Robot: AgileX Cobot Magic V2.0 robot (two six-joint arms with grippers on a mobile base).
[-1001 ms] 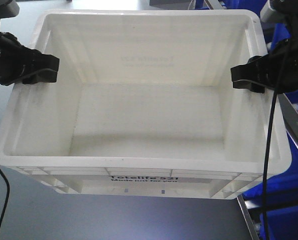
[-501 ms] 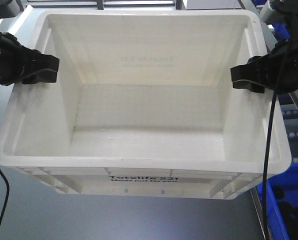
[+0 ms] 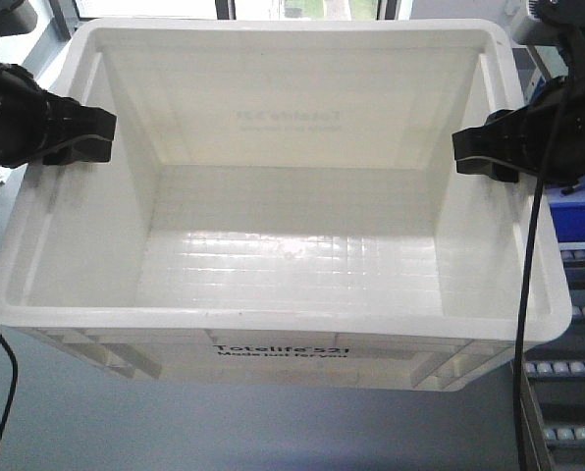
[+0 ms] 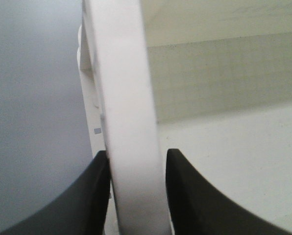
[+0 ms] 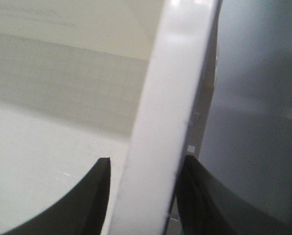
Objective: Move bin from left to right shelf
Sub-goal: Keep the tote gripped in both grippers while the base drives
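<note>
**One white bin gripped by its two side rims**

One large white bin [image 3: 283,270] fills the front view, open side up and empty, its ribbed floor shining. It hangs between two black grippers, one on each side wall. Grey floor [image 3: 175,432] shows below its near wall. That wall carries one black print [image 3: 281,351] reading "Totelife 521 Made just for you".

To the right of the bin are one blue bin [image 3: 579,206] and, lower down, shelf rails [image 3: 567,368] set with small pale rollers. Only the front view shows these.

The left gripper [image 3: 91,137] clamps the rim of the left wall. The right gripper [image 3: 479,152] clamps the rim of the right wall. Two thin black cables hang down, one at the left [image 3: 8,392] and one at the right [image 3: 526,294].

Each wrist view shows what the front view cannot: the contact itself. In the left wrist view, the left gripper [image 4: 136,152] has two dark fingers [image 4: 185,196], one inside and one outside the wall, both pressed against the thick rim. The right wrist view shows the same for the right gripper [image 5: 146,160] and its two fingers [image 5: 82,196].
</note>
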